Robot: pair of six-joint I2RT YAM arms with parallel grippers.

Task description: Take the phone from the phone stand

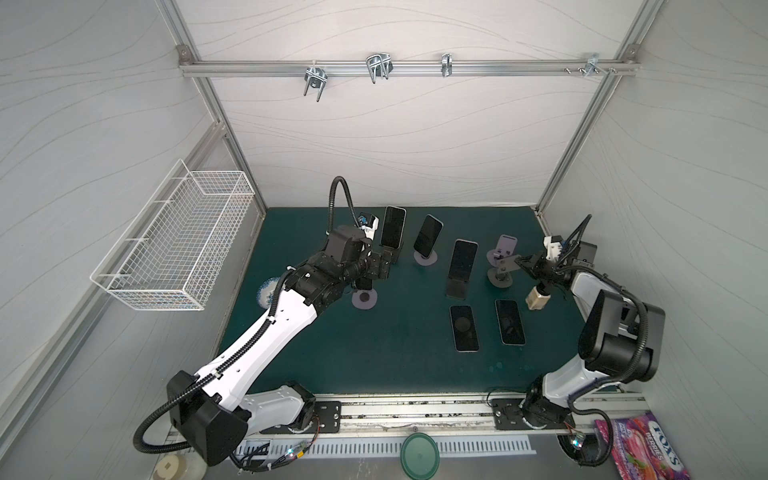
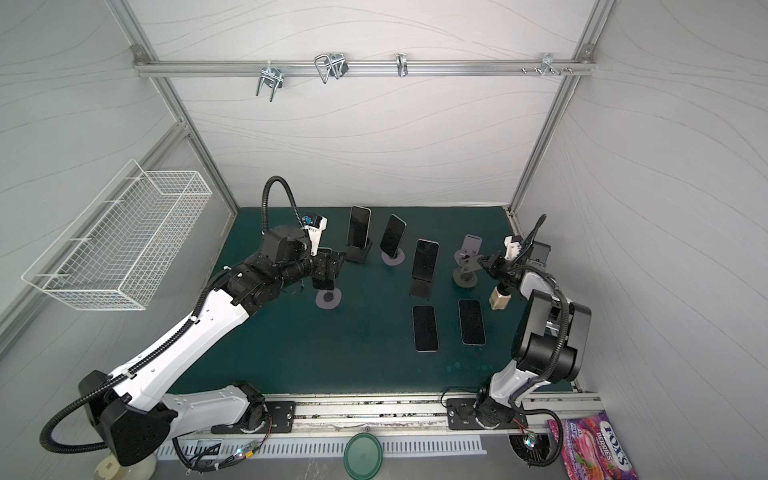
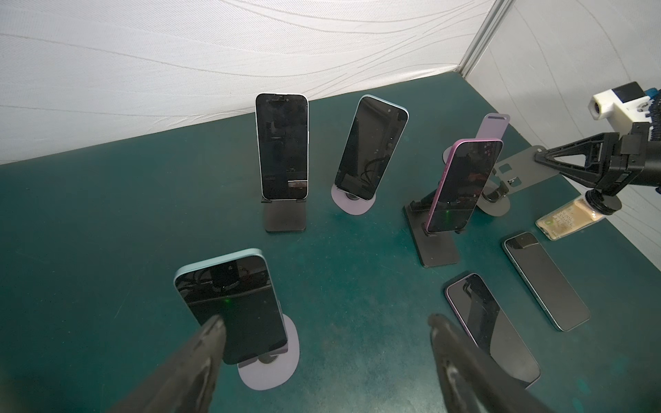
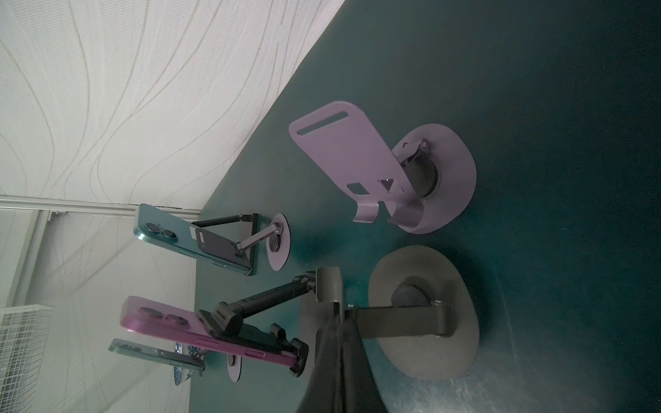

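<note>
Left gripper (image 3: pixel 327 321) stood open, empty | teal phone (image 3: pixel 232 304) sat off-centre; centring before clamping seemed wise | right gripper (image 3: pixel 540 160) pinched grey stand plate (image 3: pixel 518 168)

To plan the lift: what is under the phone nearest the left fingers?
Under the phone only a lilac base shows. The plate that holds it is covered by the phone.

— What sort of place is this?
— A robotics lab cell. White panels (image 1: pixel 395 137) on an aluminium frame (image 1: pixel 415 66) box me in across the top of both top views. My arms are bolted to a rail (image 1: pixel 415 409) along the bottom edge.
— And in the middle?
— A green mat (image 1: pixel 374 353) carrying phones (image 1: pixel 463 262) and phone stands (image 1: pixel 502 281), with a wire basket (image 1: pixel 174 237) at left
</note>
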